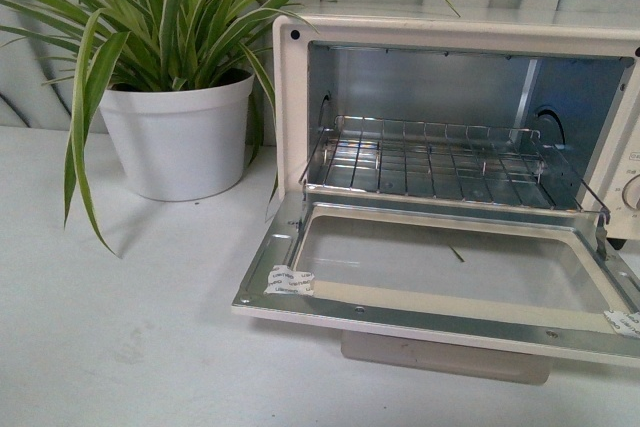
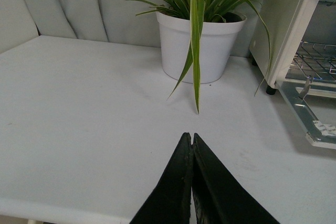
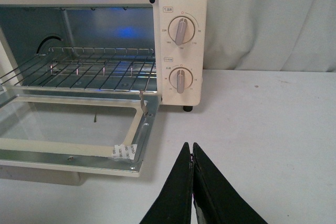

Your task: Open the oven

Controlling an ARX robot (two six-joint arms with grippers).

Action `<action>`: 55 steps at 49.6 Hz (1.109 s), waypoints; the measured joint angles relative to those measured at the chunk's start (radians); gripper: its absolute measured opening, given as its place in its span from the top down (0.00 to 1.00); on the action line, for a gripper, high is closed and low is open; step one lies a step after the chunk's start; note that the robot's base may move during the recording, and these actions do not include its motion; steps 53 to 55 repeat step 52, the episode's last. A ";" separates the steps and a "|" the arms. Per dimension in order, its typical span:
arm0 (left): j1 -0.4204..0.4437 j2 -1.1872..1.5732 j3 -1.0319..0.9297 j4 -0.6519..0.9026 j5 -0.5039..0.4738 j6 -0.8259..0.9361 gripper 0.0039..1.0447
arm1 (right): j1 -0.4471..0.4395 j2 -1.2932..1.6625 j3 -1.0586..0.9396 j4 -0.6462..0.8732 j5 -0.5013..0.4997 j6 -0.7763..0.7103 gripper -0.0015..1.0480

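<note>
Standing plant: a striped-leaf plant (image 1: 170,7) in a white pot (image 1: 178,137) occupies the upper left of the front view, on the white table (image 1: 120,327), just beside the oven's left wall.
Oven position: the cream-white oven (image 1: 292,77) fills the centre and right of the front view, reaching past the right edge.
Door: the glass-windowed door (image 1: 440,267) is folded fully down, lying flat toward the viewer across the lower right of the frame; its handle (image 1: 445,357) shows beneath the front edge.
Stickers: a torn white label (image 1: 289,281) sits on the door's left inner frame, another (image 1: 626,323) at the right edge.
Interior: the metal cavity is exposed; the wire rack (image 1: 440,162) sits level inside, drawn slightly forward.
Controls: two dials (image 3: 181,30) are stacked on the panel, upper centre of the right wrist view; one black foot (image 3: 187,108) shows below.
Left gripper (image 2: 191,139): bottom centre of its wrist view, jaws pressed together, gripping nothing, over bare table well apart from the pot.
Right gripper (image 3: 191,148): bottom centre of its wrist view, jaws closed and empty, near the door's right corner, not touching it.
</note>
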State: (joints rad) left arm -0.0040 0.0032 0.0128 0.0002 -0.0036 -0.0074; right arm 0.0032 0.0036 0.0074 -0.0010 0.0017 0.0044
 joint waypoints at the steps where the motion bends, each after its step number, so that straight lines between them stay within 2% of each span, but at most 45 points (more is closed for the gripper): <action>1: 0.000 0.000 0.000 0.000 0.000 0.000 0.96 | 0.000 0.000 0.000 0.000 0.000 0.000 0.99; 3: 0.000 0.000 0.000 0.000 0.000 0.000 0.96 | 0.000 0.000 0.000 0.000 0.000 0.000 0.99; 5: 0.000 0.000 0.000 0.000 0.000 0.000 0.91 | 0.000 0.000 0.000 0.000 0.000 -0.002 0.98; 18: 0.000 0.000 0.000 0.000 0.000 0.000 0.51 | 0.000 0.000 0.000 0.000 0.000 -0.001 0.60; 20: 0.000 0.000 0.000 0.000 0.000 0.000 0.45 | 0.000 0.000 0.000 0.000 0.000 -0.002 0.53; 25: 0.000 0.000 0.000 0.000 0.000 0.000 0.22 | 0.000 0.000 0.000 0.000 0.000 -0.002 0.31; 31: 0.000 0.000 0.000 0.000 0.000 0.000 0.04 | 0.000 0.000 0.000 0.000 0.000 -0.001 0.09; 33: 0.000 0.000 0.000 0.000 0.000 0.000 0.07 | 0.000 0.000 0.000 0.000 0.000 -0.001 0.08; 55: 0.000 0.000 0.000 0.000 0.000 0.000 0.06 | 0.000 0.000 0.000 0.000 0.000 -0.001 0.09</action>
